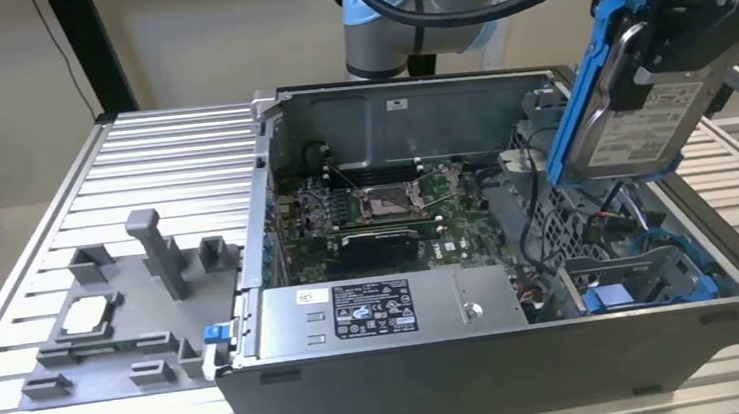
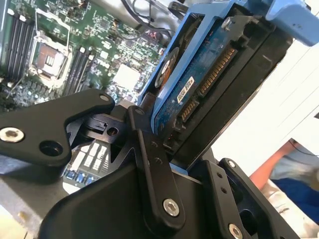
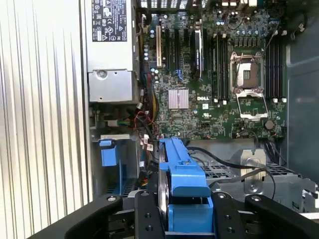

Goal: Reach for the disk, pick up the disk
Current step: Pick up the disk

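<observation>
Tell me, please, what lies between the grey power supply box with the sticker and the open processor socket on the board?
In the first wrist view, between the power supply box and the processor socket lie expansion slots, a small silver heatsink and memory slots.

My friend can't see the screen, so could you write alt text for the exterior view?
A robot arm's hand holds the disk, a grey hard drive with blue rails, lifted above an open computer case on a slatted metal table. Inside lie a green motherboard and a grey power supply box; a grey fixture sits at the exterior view's left.

arm (image 1: 388, 25): grey, light-blue joint caps | black cable | pincer (image 2: 164, 164): black, silver screws
</observation>
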Available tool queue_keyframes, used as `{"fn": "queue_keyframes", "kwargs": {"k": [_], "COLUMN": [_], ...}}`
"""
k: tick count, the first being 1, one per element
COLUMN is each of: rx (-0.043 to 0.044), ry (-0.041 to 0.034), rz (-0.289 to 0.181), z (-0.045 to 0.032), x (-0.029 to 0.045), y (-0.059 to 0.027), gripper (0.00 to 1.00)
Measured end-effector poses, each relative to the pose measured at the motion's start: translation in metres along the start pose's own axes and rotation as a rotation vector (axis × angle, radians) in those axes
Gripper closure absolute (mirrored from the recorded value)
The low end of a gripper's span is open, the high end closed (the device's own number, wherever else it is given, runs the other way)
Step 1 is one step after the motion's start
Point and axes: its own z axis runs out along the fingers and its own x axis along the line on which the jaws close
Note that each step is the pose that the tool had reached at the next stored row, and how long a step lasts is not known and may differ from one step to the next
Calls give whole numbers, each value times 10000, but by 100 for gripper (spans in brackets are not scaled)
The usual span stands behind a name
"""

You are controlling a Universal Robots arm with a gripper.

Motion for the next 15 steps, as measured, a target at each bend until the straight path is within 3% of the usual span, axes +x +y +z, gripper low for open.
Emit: {"fn": "queue_keyframes", "kwargs": {"k": [15], "rx": [-72], "ry": [3], "rz": [3], "z": [9], "x": [321], "y": [-27], "gripper": [100]}}
